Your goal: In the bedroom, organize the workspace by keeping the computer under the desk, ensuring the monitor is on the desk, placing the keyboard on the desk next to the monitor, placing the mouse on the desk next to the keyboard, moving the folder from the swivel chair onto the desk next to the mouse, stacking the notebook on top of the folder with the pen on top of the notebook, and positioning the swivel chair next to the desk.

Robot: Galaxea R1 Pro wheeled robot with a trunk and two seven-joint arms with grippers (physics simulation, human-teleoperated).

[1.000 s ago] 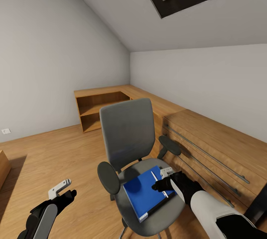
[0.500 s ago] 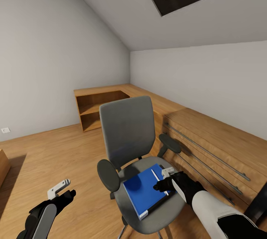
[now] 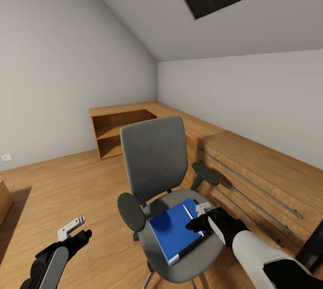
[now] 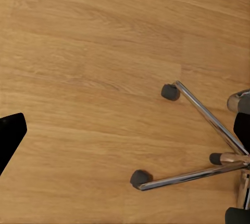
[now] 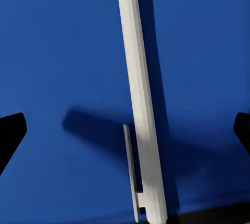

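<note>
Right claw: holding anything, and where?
Nothing held. The right claw is open above the pen, which lies on the folder.

the swivel chair [image 3: 154,159] is covered in soft grey cloth, with shiny metal legs [image 4: 208,125]. the floor [image 4: 88,67] is made of smooth wood planks. the folder [image 5: 62,52] is smooth and blue. the pen [image 5: 139,104] looks smooth and white.

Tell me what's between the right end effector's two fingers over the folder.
The pen lies there, flat on the blue folder, in the right wrist view; the right end effector hovers open above it.
</note>
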